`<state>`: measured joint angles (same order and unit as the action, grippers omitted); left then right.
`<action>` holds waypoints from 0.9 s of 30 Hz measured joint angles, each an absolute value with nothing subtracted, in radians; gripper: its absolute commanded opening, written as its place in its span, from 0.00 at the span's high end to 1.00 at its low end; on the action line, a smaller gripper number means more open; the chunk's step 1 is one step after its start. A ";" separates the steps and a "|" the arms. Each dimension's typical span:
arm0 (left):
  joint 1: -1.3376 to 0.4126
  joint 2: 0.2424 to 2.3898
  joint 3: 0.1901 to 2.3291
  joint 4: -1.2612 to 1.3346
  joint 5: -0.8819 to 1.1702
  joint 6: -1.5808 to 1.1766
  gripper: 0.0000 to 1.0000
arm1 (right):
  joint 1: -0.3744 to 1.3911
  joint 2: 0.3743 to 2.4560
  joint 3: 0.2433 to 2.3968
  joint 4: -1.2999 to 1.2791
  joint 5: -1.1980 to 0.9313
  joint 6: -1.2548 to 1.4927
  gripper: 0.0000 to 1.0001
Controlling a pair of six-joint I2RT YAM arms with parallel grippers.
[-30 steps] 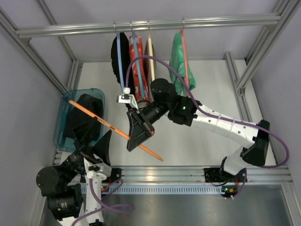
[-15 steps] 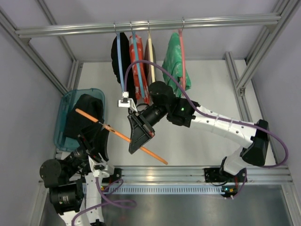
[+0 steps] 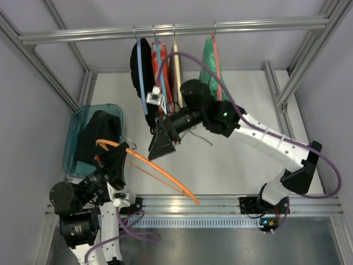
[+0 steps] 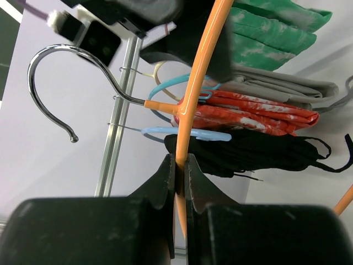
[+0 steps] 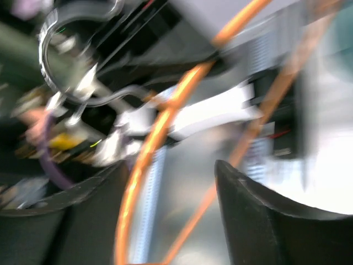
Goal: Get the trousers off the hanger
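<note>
1. Status: trousers (image 3: 102, 130) lie heaped in the teal bin (image 3: 69, 146) at the table's left. No fabric shows on the hanger (image 4: 191, 105), so I judge the removal itself done.
2. Left gripper (image 4: 180, 163): fingers pinched shut on one thin orange bar of the hanger, near where it meets the hook (image 4: 55, 48). The hanger is held up off the table, beside the bin.
3. Right gripper (image 3: 157, 148): fingers spread, holding nothing. In the top view it hangs right by the hanger's bar, close under the clothes on the rail. Its wrist view is blurred.
4. Risk: only one narrow pinch holds the hanger, with its long end unsupported. The bar could twist or slide between the pads, and the hanger would swing or drop.
5. Risk: the hook sits near the bin. A careless lowering could snag the rim or drag the trousers back out.
6. Risk: the right arm is very close to the green garment (image 3: 212, 77) and the black garment on the blue hanger (image 3: 138, 66). A wide retreat could knock one off the rail.
</note>
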<state>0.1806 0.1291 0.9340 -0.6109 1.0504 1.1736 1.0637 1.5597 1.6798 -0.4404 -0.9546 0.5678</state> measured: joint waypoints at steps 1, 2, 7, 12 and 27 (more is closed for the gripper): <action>0.181 0.129 0.934 -0.611 1.051 1.173 1.00 | 1.037 1.560 1.728 -0.495 -0.888 0.509 0.20; 0.181 0.129 0.934 -0.611 1.050 1.173 1.00 | 1.018 1.559 1.762 -0.528 -0.835 0.466 0.10; 0.181 0.129 0.931 -0.611 1.043 1.176 1.00 | 0.973 1.486 1.851 -0.700 -0.648 0.258 0.02; 0.181 0.143 0.928 -0.612 1.021 1.173 1.00 | 1.014 1.316 1.766 -0.805 -0.598 0.124 0.01; 0.195 0.227 0.978 -0.618 0.920 1.110 1.00 | 1.071 1.336 1.696 -0.883 -0.597 0.113 0.01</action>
